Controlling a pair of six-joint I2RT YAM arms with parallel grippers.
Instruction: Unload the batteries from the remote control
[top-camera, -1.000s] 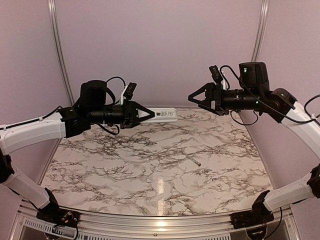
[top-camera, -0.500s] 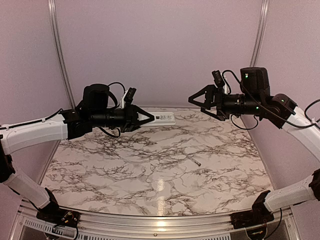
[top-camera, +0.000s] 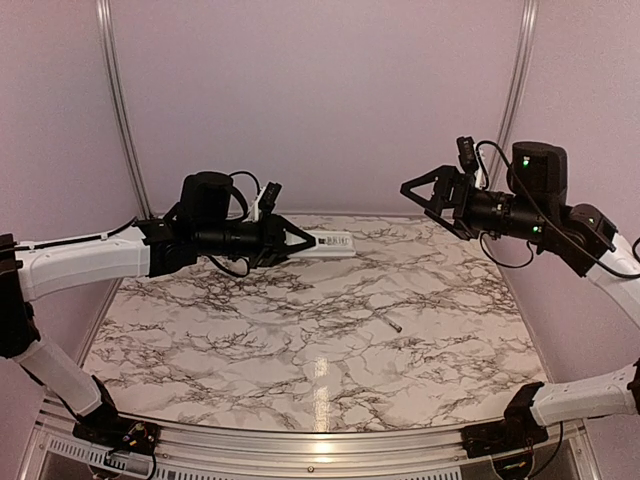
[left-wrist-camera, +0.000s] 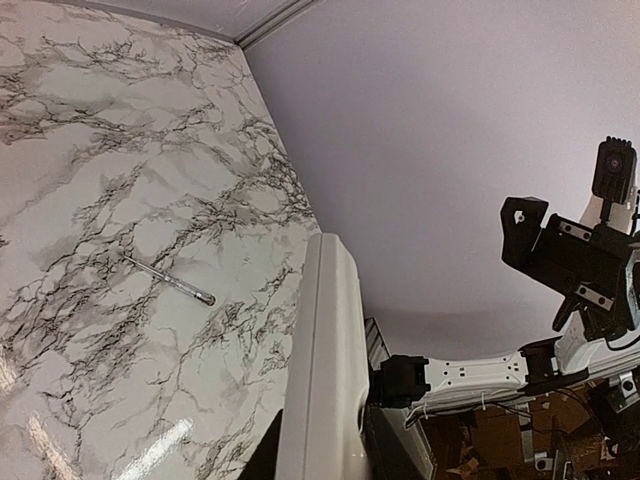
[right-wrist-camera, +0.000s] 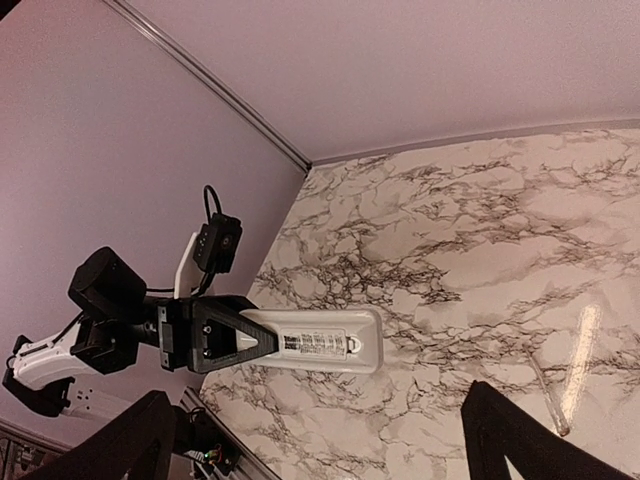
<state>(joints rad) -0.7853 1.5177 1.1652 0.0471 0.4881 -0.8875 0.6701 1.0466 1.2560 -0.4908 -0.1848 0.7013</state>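
Remote control (top-camera: 332, 243) held above the table, just left of frame centre.
Your left gripper (top-camera: 303, 243) clamps one end of it; your right gripper (right-wrist-camera: 318, 400), upper right, stands wide open, holding nothing.

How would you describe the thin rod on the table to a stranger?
Start at the marble table. A little right of its centre lies the thin grey rod, alone. Unlike the white remote control held in the air, it is slim and lies flat.
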